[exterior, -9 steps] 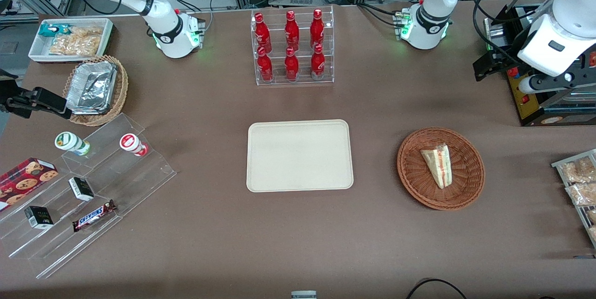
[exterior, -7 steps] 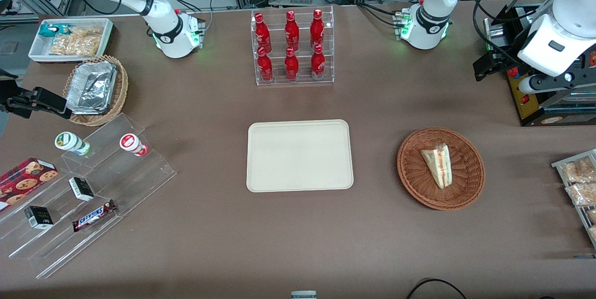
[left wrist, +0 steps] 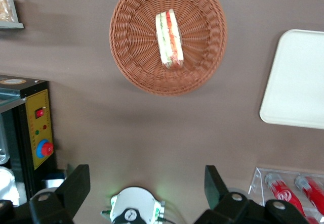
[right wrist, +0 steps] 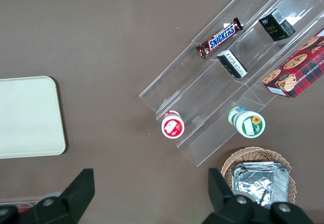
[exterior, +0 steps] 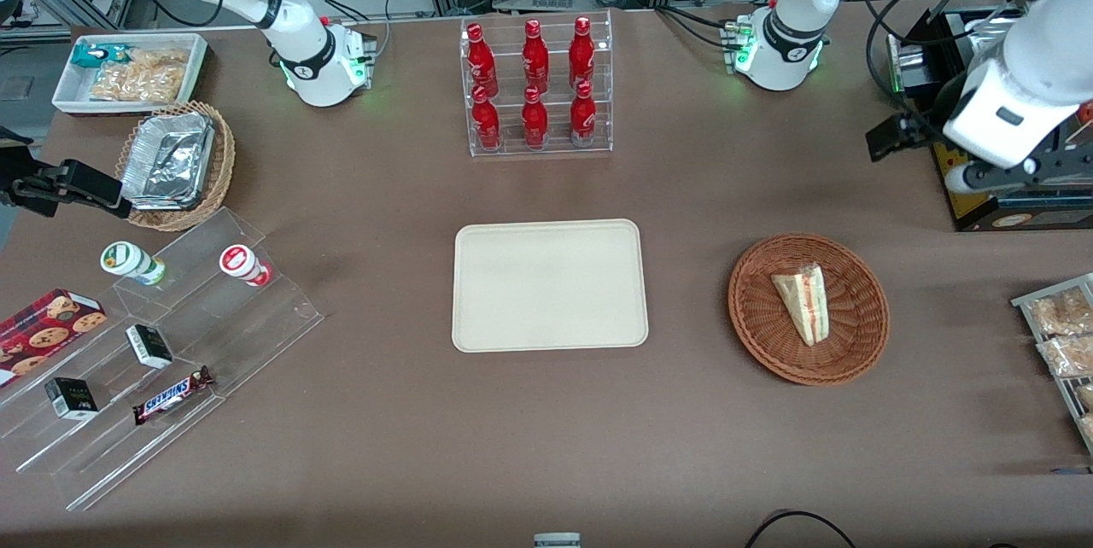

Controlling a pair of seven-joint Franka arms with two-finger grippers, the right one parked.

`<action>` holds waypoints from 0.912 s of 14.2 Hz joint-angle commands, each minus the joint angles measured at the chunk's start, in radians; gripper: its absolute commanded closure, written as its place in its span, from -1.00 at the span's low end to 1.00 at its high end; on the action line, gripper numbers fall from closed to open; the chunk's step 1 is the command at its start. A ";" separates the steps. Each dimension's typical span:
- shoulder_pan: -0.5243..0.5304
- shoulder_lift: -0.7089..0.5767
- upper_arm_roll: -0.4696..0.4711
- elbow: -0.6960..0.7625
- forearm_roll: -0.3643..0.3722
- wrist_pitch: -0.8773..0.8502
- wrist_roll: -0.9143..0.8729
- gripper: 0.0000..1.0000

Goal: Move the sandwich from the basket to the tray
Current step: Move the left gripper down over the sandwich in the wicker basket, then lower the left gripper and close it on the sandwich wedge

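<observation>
Right now the sandwich lies on its side in the middle of the basket, well apart from the tray, which sits bare at the table's centre. The gripper hangs high above the table near the working arm's end, nowhere near the basket, and its fingers stand spread wide with nothing between them. From here, the likeliest trouble is the grasp itself: the wedge is soft and wrapped in clear film, so a pinch across the wrong faces could squash the bread or let the film slide out of the jaws. A descent that comes in off-centre could also catch the woven rim and drag the light basket (it looks easy to shove). As for writing, the only clear brand is the Snickers bar on the clear stepped rack; other labels I cannot read.
</observation>
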 commanded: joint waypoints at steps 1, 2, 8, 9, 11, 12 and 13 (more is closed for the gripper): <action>0.002 0.010 0.017 -0.167 0.000 0.157 0.010 -1.00; 0.000 0.024 0.023 -0.216 0.000 0.220 0.007 -1.00; -0.003 0.185 0.032 -0.393 -0.002 0.628 -0.153 -1.00; -0.006 0.211 0.032 -0.388 -0.005 0.650 -0.200 -1.00; -0.014 0.249 0.030 -0.387 -0.005 0.698 -0.266 -1.00; -0.017 0.263 0.030 -0.387 -0.005 0.718 -0.275 -1.00; -0.017 0.277 0.030 -0.387 -0.005 0.731 -0.275 -1.00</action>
